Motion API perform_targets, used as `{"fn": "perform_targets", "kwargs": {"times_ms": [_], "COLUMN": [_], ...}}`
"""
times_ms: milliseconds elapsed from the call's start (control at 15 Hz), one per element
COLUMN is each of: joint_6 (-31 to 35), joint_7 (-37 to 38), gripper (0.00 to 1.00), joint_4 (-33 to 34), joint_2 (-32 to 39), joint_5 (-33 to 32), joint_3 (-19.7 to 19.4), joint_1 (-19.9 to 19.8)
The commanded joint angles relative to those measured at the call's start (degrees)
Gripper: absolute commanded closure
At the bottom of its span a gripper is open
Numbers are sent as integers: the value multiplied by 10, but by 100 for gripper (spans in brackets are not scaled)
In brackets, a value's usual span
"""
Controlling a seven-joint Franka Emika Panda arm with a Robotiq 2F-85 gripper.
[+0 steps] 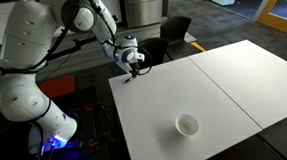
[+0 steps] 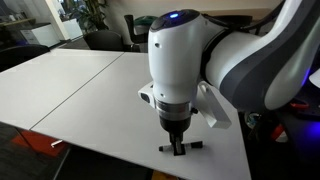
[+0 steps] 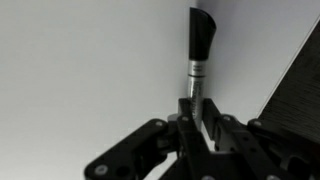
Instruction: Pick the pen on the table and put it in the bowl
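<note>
Wrist view puts the thin pen (image 3: 198,50), black at its cap and silvery along the barrel, running straight up the picture from between the two dark fingers (image 3: 185,112) of the black Robotiq gripper (image 3: 198,112). The fingers are drawn in narrow, one against each side of the barrel with no gap showing, so the gripper is closed on the pen. Behind the pen lies the plain white surface of the large rectangular table (image 3: 80,60).

In an exterior view the pen (image 2: 193,145) is a short dark stick lying crosswise under the fingertips and poking out to both sides. It sits low at the tabletop close to the table's edge; whether it rests on the surface or is just off it cannot be told.

In an exterior view the gripper (image 1: 132,63) points down at the table corner nearest the robot's base. The small round white bowl (image 1: 188,124) stands upright on the same panel, well apart from the pen, near the opposite edge. A thin seam (image 1: 227,90) divides the tabletop in two. The white Franka arm (image 1: 23,67) arches in over that corner, and black chairs (image 1: 173,30) stand behind the table.
</note>
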Motion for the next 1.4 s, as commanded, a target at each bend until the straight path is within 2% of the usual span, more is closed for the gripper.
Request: {"fn": "perform_targets", "kwargs": {"times_ms": [0, 400, 533, 1067, 1333], "joint_6": [-27, -109, -150, -272, -296], "joint_7": [-14, -114, -138, -201, -174], "gripper": [95, 95, 95, 95, 95], "joint_4": [2, -29, -40, -76, -77], "joint_2": [-21, -98, -134, -261, -294], "joint_5": [21, 84, 96, 102, 81], "joint_3": [13, 83, 87, 54, 22], "joint_1": [-17, -112, -132, -187, -193]}}
